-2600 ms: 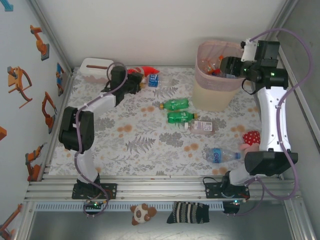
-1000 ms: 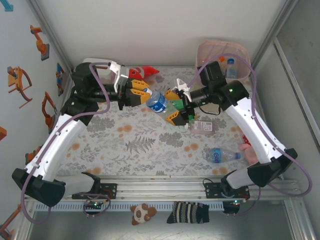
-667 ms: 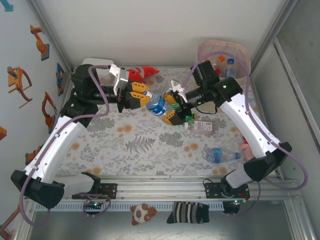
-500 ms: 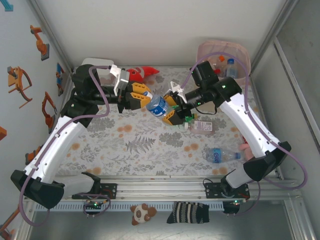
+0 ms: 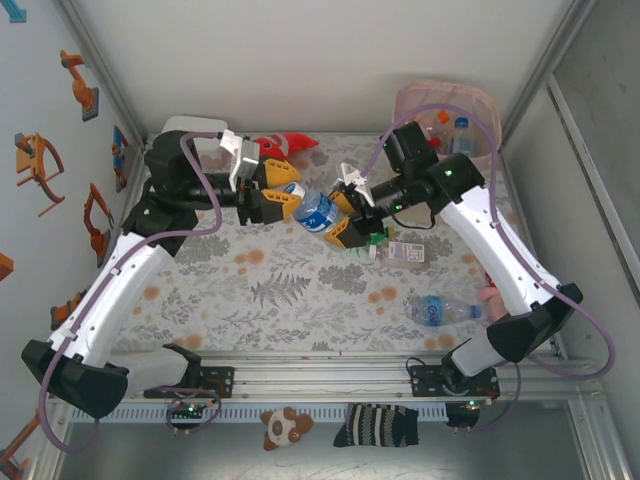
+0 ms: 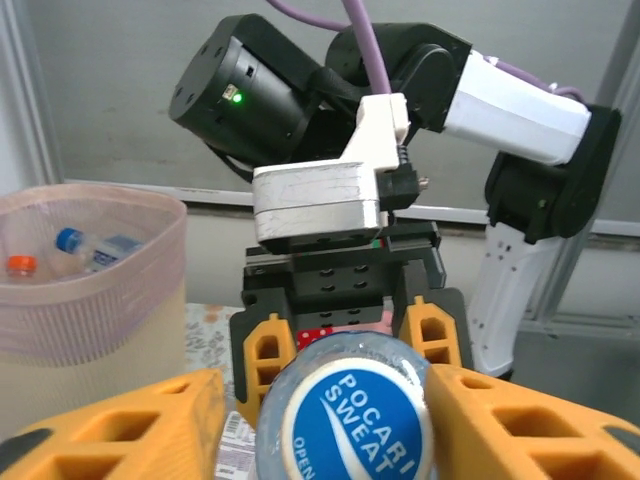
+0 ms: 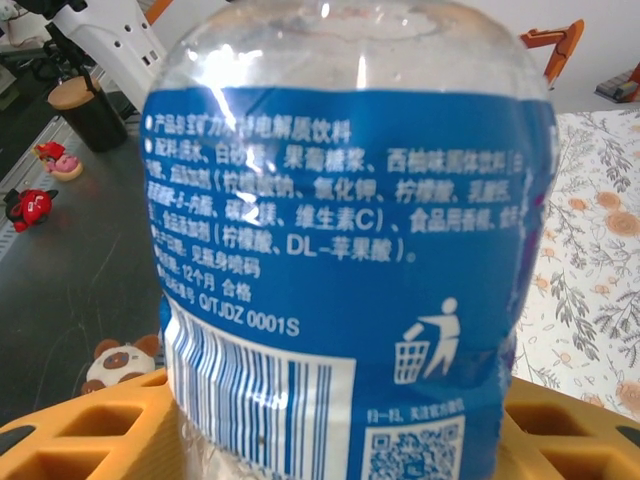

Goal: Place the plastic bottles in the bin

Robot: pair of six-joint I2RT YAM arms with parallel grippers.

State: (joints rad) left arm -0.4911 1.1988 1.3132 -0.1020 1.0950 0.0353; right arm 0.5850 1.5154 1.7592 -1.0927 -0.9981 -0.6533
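Observation:
A clear plastic bottle with a blue label (image 5: 316,212) hangs in the air over the middle of the table, between both grippers. My right gripper (image 5: 340,216) is shut on its body; its yellow fingers (image 6: 265,345) press both sides. My left gripper (image 5: 285,196) stands open around the cap end (image 6: 345,420), with a gap beside its left finger (image 6: 120,420). The blue label (image 7: 350,250) faces the right wrist camera, above that gripper (image 7: 340,440). The beige bin (image 5: 480,105) with a pink liner stands at the back right and holds bottles (image 5: 460,128).
On the flowered cloth lie a green bottle (image 5: 376,237), a pale-labelled bottle (image 5: 405,252) and a blue-labelled one (image 5: 435,310). A red fish toy (image 5: 285,145) and a white box (image 5: 190,130) sit at the back left. A red plush (image 5: 492,285) lies by the right arm.
My right gripper has closed on the bottle that the left gripper held up. The left jaws have since parted from it. Both arms have moved a lot.

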